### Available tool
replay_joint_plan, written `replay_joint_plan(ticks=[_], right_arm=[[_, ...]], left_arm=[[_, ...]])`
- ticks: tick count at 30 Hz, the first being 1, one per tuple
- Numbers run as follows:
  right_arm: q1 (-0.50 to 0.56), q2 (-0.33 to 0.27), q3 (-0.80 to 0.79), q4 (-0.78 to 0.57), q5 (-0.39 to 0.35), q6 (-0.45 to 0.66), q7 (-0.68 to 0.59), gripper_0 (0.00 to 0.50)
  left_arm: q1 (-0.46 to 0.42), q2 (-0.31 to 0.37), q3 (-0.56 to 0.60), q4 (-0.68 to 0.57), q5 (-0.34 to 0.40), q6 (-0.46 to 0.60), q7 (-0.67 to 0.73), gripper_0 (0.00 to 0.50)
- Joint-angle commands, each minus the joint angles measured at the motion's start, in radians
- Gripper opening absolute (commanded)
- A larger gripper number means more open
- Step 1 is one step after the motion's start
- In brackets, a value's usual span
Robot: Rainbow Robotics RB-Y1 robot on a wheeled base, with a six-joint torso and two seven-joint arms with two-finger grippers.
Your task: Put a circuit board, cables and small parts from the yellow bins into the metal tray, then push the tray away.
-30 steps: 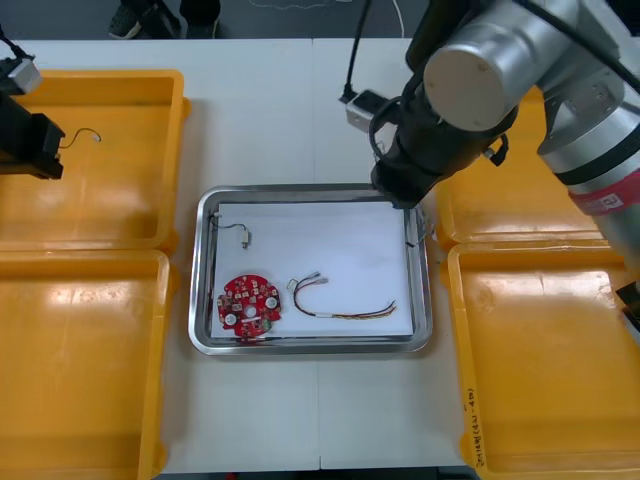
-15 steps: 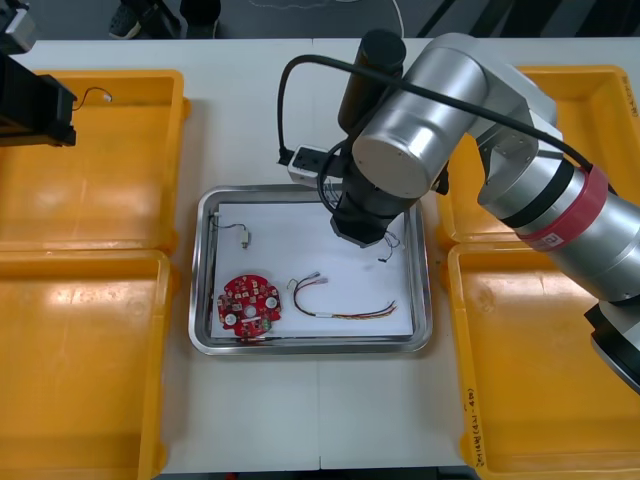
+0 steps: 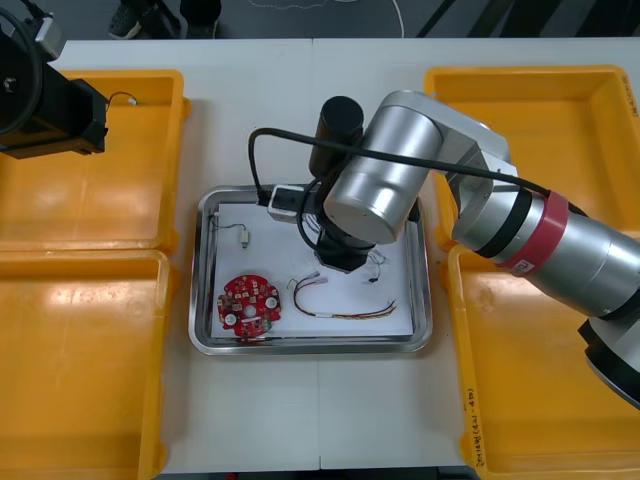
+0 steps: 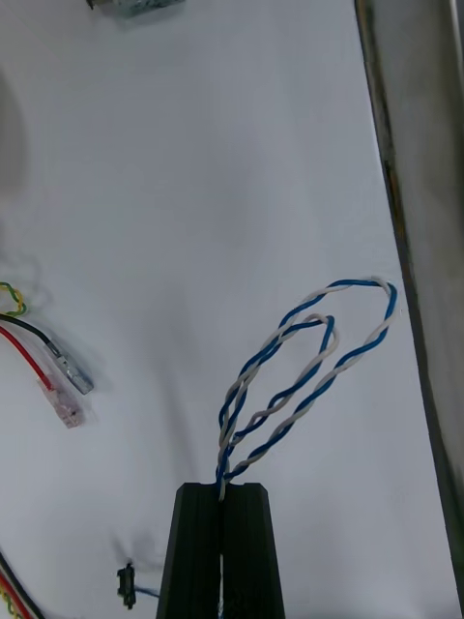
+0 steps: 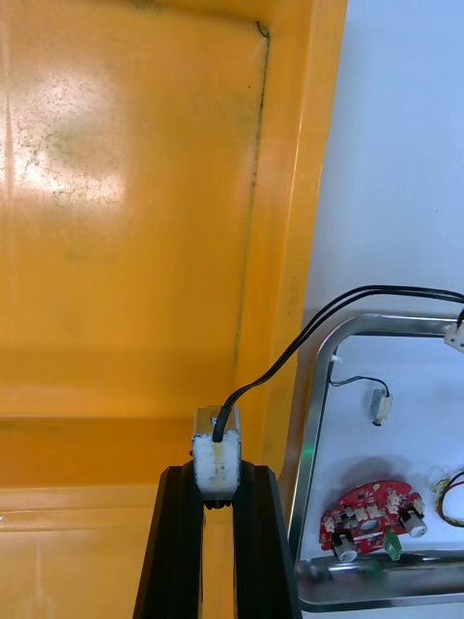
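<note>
Light desk (image 3: 260, 110), with a thin seam down its middle from near edge to far. Flat on it at the left, two yellow bins (image 3: 110, 200), one beyond the other, rims touching; at the right, two more yellow bins (image 3: 545, 390) laid the same way. Between the pairs, a metal tray (image 3: 310, 346), shiny at the rim and white inside, just beside the bins on either side. Bare desk before the tray and beyond it, up to the far edge.
</note>
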Motion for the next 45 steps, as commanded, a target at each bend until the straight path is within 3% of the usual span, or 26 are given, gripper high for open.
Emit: replay_joint_plan(ticks=[1,19,21,22,24,27,33,39,45], right_arm=[[-0.045,0.035,0.045,0.041,0.01,-0.029,0.029,0.0],[-0.049,0.042,0.118,0.09,0.018,-0.104,0.041,0.006],[-0.051,0.042,0.118,0.09,0.021,-0.104,0.041,0.155],[-0.052,0.042,0.118,0.09,0.023,-0.104,0.041,0.19],[-0.052,0.042,0.118,0.09,0.024,-0.104,0.036,0.325],[-0.054,0.039,0.118,0.09,0.026,-0.104,0.033,0.431],[-0.069,0.029,0.117,0.088,0.024,-0.1,0.032,0.5],[-0.087,0.017,0.061,0.087,-0.022,-0.067,0.036,0.5],[-0.092,0.003,-0.04,0.07,-0.083,0.032,0.032,0.5]], left_arm=[[-0.004,0.04,0.003,-0.033,0.007,0.008,-0.033,0.0],[0.001,0.038,0.001,-0.035,-0.018,0.008,-0.037,0.0],[0.002,0.038,0.007,-0.033,-0.015,0.008,-0.04,0.0],[0.001,0.038,0.009,-0.033,-0.013,0.008,-0.042,0.0],[0.001,0.038,0.009,-0.033,-0.013,0.008,-0.047,0.0],[0.002,0.04,0.007,-0.033,-0.013,0.008,-0.051,0.0],[0.001,0.04,0.009,-0.033,-0.007,0.008,-0.06,0.0],[0.002,0.038,0.009,-0.033,-0.005,0.008,-0.062,0.0],[0.002,0.038,0.009,-0.033,0.004,0.008,-0.068,0.0]])
